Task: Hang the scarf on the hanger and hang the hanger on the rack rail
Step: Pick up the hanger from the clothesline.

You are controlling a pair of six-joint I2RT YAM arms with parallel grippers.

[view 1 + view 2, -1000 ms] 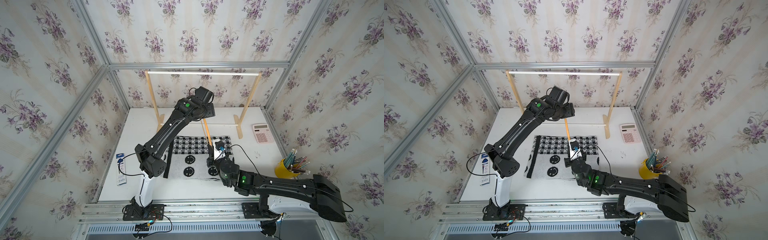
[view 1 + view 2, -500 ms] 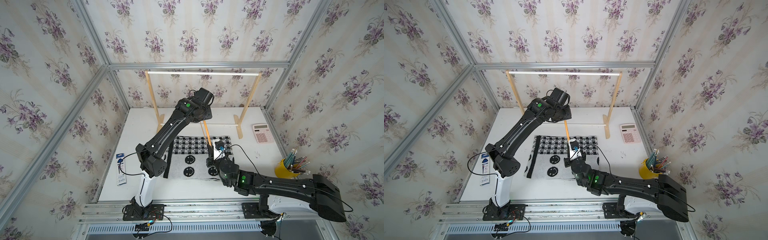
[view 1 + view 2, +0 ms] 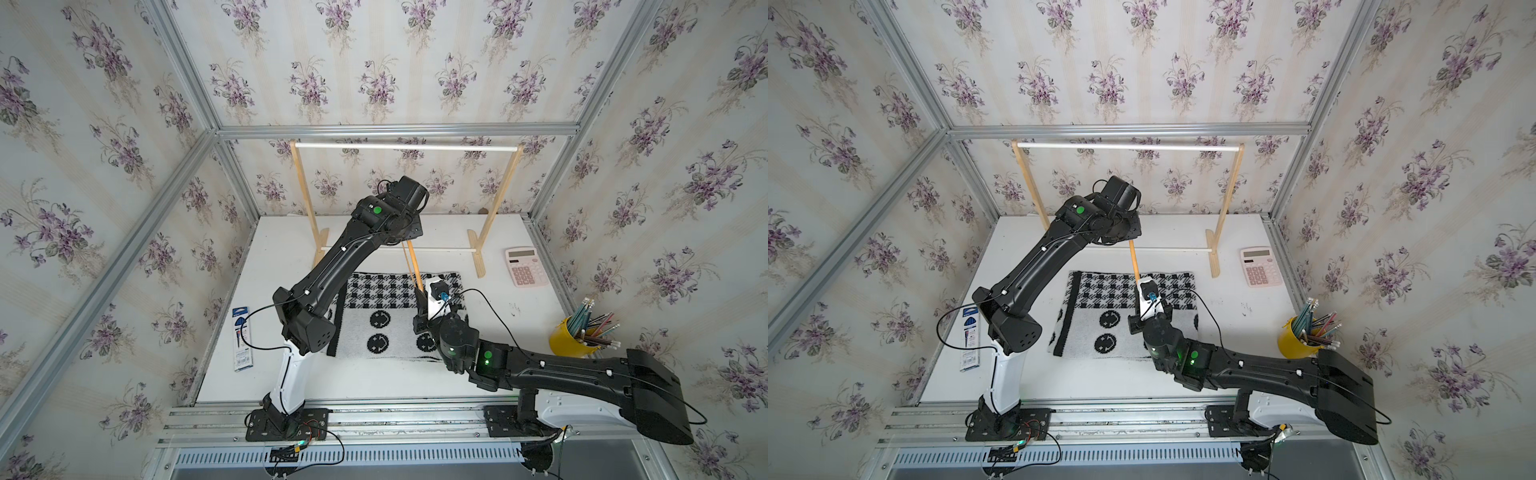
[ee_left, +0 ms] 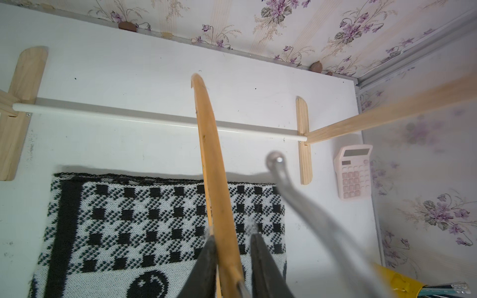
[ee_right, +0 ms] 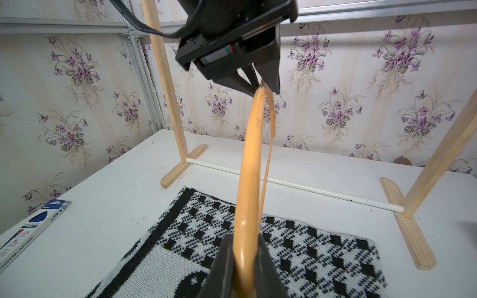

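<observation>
The hanger (image 3: 412, 266) is being held in the air above the scarf (image 3: 386, 316), its long axis running from the near side of the counter (image 3: 374, 386) up and away toward the back wall, tilted so the far end is sitting higher. The right hand (image 5: 242, 254) is pinching the lower end of the curved wooden arm between its two fingers. The left hand (image 4: 231, 247) is straddling the upper part of the same arm: one finger is lying against the wood, the other is standing a little apart, so whether it is truly gripping cannot be told. The silver hook (image 4: 286, 180) is showing blurred beside the left hand, pointing toward the rack.

The scarf is lying flat in the middle of the counter, houndstooth half toward the back, smiley-face half toward the near edge, black stripe along its left side.

The wooden rack (image 3: 405, 146) is standing behind the scarf, its low white rod (image 3: 440, 249) crossing just past the scarf's far edge and under the hanger's raised end. The calculator is lying to the right of the rack's foot, a yellow cup of pencils (image 3: 575, 338) is standing near the right edge, and a blue box (image 3: 242, 338) is lying near the left edge.

Bare counter is lying open on both sides of the scarf and along the near edge.
</observation>
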